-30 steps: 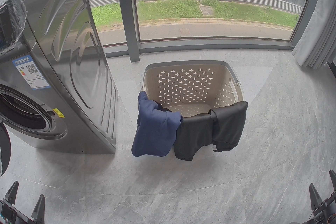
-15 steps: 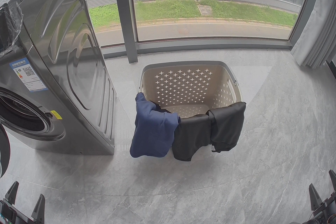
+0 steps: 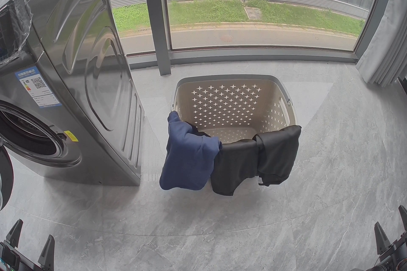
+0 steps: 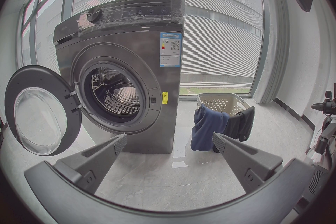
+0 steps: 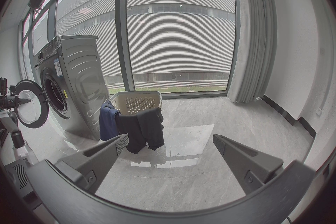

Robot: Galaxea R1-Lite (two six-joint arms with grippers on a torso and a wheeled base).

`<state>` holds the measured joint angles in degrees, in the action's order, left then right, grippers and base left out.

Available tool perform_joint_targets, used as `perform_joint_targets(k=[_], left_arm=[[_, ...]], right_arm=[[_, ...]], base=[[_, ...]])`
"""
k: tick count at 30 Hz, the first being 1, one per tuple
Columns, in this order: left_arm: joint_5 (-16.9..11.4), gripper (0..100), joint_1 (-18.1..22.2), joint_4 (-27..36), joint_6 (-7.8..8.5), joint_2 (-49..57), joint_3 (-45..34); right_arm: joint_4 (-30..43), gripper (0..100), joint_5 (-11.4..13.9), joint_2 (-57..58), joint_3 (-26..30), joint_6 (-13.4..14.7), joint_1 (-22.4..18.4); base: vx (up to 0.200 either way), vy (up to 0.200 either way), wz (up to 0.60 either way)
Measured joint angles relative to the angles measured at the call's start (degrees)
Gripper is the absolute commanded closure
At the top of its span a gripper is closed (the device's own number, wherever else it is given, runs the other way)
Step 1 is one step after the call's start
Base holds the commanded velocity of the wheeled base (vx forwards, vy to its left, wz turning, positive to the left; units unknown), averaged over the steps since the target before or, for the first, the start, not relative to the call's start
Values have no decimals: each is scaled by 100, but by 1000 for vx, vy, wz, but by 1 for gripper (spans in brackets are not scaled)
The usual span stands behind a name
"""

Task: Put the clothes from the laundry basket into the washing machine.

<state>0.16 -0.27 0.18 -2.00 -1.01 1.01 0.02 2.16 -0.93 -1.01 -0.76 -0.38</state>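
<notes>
So, my left claw (image 4: 168,136) and right claw (image 5: 169,137) gape empty; next I should reach the blue garment (image 3: 188,157) draped over the laundry basket (image 3: 231,78).

Bare floor (image 3: 203,225) fronts the laundry basket (image 3: 231,78); washing machine (image 3: 85,73) stands beside.

Clothes (image 3: 188,155) over basket (image 3: 231,77) rim, washer (image 3: 97,73) open

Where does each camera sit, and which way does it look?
Head view: on the robot's head, looking down at the laundry basket and washing machine; left pincer and right pincer poke in at bottom corners.
Left wrist view: on the left arm's wrist, facing the machine's open door; own open pincer shows.
Right wrist view: on the right arm's wrist, facing the basket and window; own open pincer shows.
All three share basket and machine.
</notes>
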Motion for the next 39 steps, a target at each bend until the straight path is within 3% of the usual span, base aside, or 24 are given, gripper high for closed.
perform_joint_targets(k=[8,23,32,39], left_arm=[[0,0,-4,0,-2,0,0],[-2,0,2,0,20,0,0],[0,0,0,0,20,0,0],[-2,0,-2,-2,9,0,0]], right_arm=[[2,0,2,0,0,0,5],[-2,0,2,0,0,0,2],[-2,0,2,0,0,10,-2],[-2,0,2,0,0,-2,5]], base=[[0,-200,0],[0,0,0],[200,0,0],[0,0,0]])
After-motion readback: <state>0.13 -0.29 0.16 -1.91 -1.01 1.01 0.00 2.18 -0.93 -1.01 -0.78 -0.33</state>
